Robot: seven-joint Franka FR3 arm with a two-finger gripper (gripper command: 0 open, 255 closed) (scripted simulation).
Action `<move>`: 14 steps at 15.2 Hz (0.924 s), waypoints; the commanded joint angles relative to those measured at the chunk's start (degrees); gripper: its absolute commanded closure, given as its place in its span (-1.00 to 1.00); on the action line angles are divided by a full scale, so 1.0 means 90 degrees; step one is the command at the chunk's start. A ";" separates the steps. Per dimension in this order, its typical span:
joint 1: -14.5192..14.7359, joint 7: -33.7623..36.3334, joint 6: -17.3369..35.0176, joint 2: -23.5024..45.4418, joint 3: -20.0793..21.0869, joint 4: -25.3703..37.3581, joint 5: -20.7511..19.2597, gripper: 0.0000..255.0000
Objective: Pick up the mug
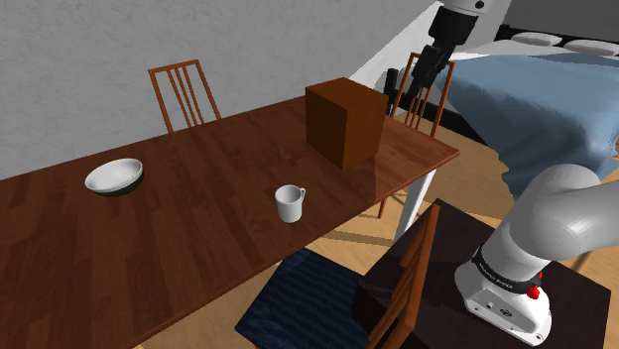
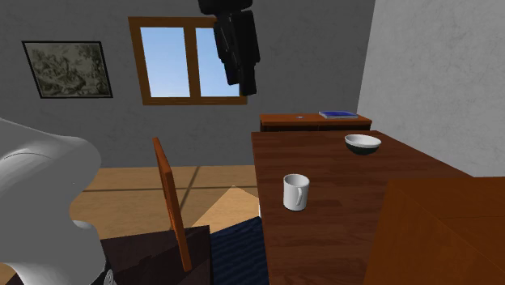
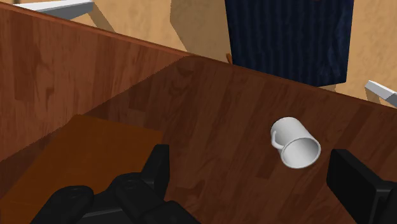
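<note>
Although the white arm's base [image 1: 508,302] carries a marking, it is illegible. The plain white handled mug [image 1: 289,204] stands upright near the dark wooden table's [image 1: 179,248] stand-side edge. Beyond, the all-black two-finger gripper [image 1: 409,91] hangs wide open, empty, above the table's end, beside a grey wall [image 1: 89,59].

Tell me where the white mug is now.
In the shoulder view the white mug stands upright near the wooden table's front edge, between the bowl on its left and the brown box on its right.
</note>
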 commanded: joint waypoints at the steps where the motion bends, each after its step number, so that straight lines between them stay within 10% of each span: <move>1: 0.0000 0.0000 0.0000 0.0000 0.0000 0.0000 0.0000 -1.00; 14: 0.0305 0.1174 0.2223 0.1709 0.1456 -0.0529 0.0260 -1.00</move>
